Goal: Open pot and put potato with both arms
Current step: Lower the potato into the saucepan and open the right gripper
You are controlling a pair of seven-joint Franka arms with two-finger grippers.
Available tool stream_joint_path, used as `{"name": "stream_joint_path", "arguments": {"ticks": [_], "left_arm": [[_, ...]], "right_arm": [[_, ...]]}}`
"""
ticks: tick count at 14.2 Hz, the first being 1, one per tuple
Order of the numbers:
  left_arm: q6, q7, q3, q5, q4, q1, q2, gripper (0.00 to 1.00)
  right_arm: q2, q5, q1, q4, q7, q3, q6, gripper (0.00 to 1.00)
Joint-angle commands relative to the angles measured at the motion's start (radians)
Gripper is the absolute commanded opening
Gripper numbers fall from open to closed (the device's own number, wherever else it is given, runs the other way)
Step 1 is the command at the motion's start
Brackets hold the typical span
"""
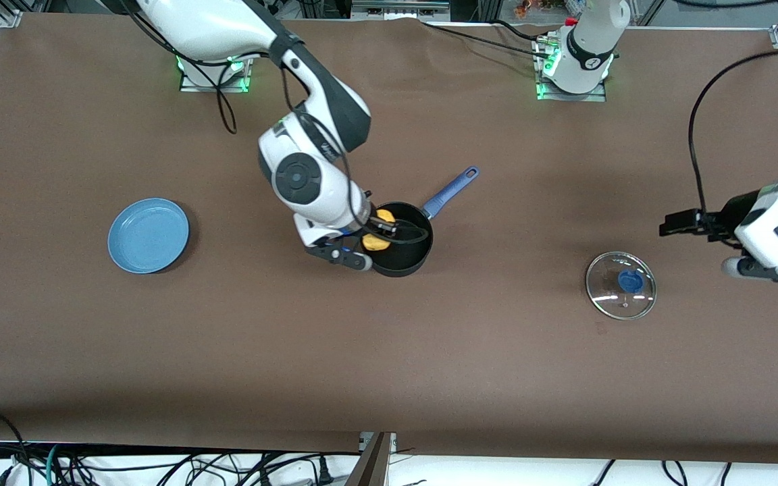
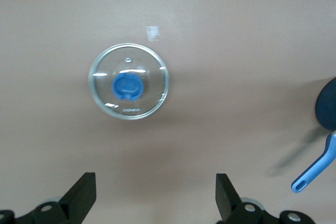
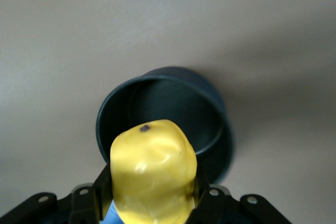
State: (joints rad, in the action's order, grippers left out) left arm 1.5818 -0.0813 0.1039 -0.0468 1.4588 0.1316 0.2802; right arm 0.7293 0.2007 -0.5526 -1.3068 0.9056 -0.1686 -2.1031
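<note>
Blue plate (image 1: 148, 235) on brown tbl (image 1: 497, 378)

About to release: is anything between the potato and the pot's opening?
Nothing visible. The lid lies on the table toward the left arm's end, and the right gripper holds the potato over the open pot.

The front camera sits high across the worktop (image 1: 389, 351), facing the two arm bases and taking in its whole brown surface. The left wrist camera looks straight down from well above onto the glass lid (image 2: 129, 81), which the front view also shows. The right wrist camera looks down from close above the pot (image 3: 163, 124), shared with the front view too.
</note>
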Motion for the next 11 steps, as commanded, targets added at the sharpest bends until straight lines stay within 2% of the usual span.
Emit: {"name": "stream_joint_path", "arguments": {"ticks": [1, 3, 8, 9, 10, 11], "left_arm": [[-0.046, 0.02, 0.005, 0.057, -0.018, -0.006, -0.076, 1.0], [-0.116, 0.018, 0.002, 0.045, -0.089, -0.003, -0.082, 1.0], [-0.151, 0.077, 0.002, 0.045, -0.087, -0.015, -0.088, 1.0], [-0.152, 0.077, 0.002, 0.045, -0.087, -0.015, -0.088, 1.0], [-0.151, 0.077, 0.003, 0.045, -0.087, -0.015, -0.088, 1.0], [-0.151, 0.077, 0.003, 0.048, -0.089, -0.015, -0.087, 1.0]], "right_arm": [[0.074, 0.0, -0.043, 0.043, 0.012, 0.009, -0.011, 0.28], [0.117, -0.058, -0.075, 0.043, 0.013, 0.014, -0.02, 0.28], [0.173, -0.121, -0.086, 0.041, 0.012, 0.014, -0.09, 0.3], [0.174, -0.126, -0.086, 0.041, 0.013, 0.014, -0.09, 0.46], [0.173, -0.129, -0.087, 0.041, 0.018, 0.015, -0.086, 0.99], [0.162, -0.145, -0.093, 0.043, 0.013, 0.017, -0.078, 1.0]]}}
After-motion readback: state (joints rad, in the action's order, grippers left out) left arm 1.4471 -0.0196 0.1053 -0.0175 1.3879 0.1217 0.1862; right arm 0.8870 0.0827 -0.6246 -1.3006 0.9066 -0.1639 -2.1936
